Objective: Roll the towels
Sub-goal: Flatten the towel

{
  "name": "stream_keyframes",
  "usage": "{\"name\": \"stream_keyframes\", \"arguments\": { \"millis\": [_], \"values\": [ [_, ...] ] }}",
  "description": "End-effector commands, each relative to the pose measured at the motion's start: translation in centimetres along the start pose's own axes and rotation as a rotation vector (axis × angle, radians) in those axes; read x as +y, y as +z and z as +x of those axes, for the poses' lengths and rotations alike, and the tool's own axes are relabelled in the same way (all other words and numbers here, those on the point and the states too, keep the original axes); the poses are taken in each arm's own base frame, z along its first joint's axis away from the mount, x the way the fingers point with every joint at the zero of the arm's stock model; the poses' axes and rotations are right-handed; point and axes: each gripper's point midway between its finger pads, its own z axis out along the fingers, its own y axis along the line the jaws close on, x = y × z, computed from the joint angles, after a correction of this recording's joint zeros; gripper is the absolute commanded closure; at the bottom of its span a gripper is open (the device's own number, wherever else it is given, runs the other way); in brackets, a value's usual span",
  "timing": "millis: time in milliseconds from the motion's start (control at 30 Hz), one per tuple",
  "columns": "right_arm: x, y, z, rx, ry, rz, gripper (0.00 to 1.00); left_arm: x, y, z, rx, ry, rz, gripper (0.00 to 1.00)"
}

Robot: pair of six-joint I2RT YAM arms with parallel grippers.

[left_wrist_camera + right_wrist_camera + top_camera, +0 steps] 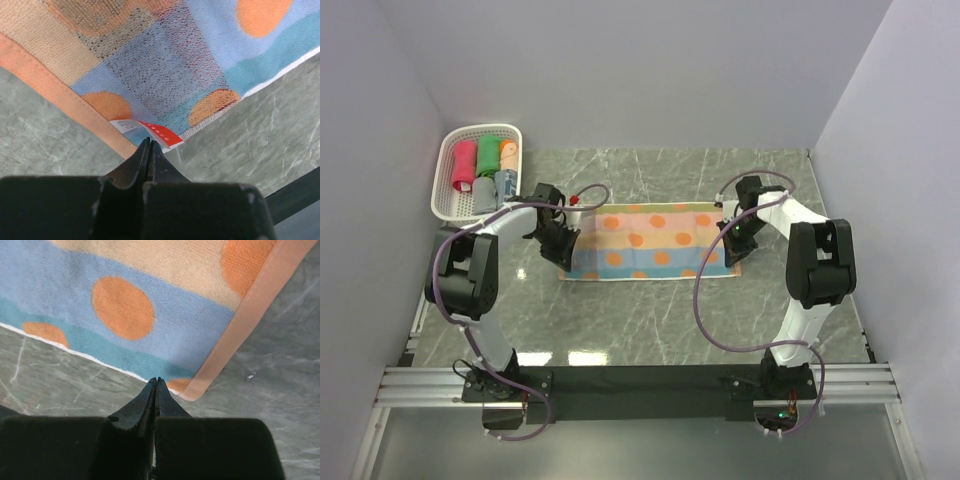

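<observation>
A flat towel (655,243) with orange dots on blue, teal and peach stripes lies spread mid-table. My left gripper (560,255) sits at its near left corner. In the left wrist view that gripper (149,141) is shut, and its tips cover the corner of the towel (165,60) beside a red and white label (160,132). My right gripper (735,252) is at the near right corner. In the right wrist view it (156,380) is shut on the white near edge of the towel (150,270), just left of the orange hem.
A white perforated basket (445,190) stands at the back left. It holds rolled towels: pink-red (465,165), green (488,155), orange (509,153) and grey-blue (485,195). Walls close in the left, back and right sides. Purple cables loop beside both arms.
</observation>
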Motion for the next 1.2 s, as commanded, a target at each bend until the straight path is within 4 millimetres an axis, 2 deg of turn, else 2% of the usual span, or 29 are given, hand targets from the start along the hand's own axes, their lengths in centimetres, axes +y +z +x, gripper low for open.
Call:
{"name": "stream_keyframes", "arguments": {
  "millis": [0,300,500,733,800,900,1000,1067,1167],
  "values": [
    [-0.7,0.2,-0.1,-0.014,0.014,0.044,1.00,0.2,0.2,-0.4,-0.003,-0.002,-0.013,0.99],
    [-1.0,-0.3,0.2,-0.006,0.021,0.077,1.00,0.3,0.7,0.1,0.024,-0.002,-0.022,0.99],
    [-2.0,1.0,1.4,0.052,0.027,0.113,1.00,0.7,1.4,0.5,0.045,-0.022,-0.033,0.99],
    [-4.3,2.3,2.9,0.105,0.039,0.225,1.00,1.9,2.3,2.6,0.121,-0.023,-0.089,0.99],
    [-4.6,2.4,3.8,0.127,0.039,0.245,1.00,2.3,2.2,4.1,0.158,-0.011,-0.115,0.99],
    [-4.3,1.7,4.7,0.139,0.041,0.248,1.00,2.6,1.5,6.0,0.196,0.021,-0.141,0.99],
    [-3.7,1.2,5.8,0.157,0.031,0.239,1.00,2.8,0.9,7.0,0.214,0.050,-0.161,1.00],
    [-3.2,1.0,6.3,0.167,0.016,0.228,1.00,2.9,0.9,7.0,0.216,0.064,-0.161,1.00],
    [-1.6,1.1,6.3,0.172,-0.026,0.202,1.00,2.4,1.1,5.4,0.192,0.061,-0.128,0.99]
  ]
}}
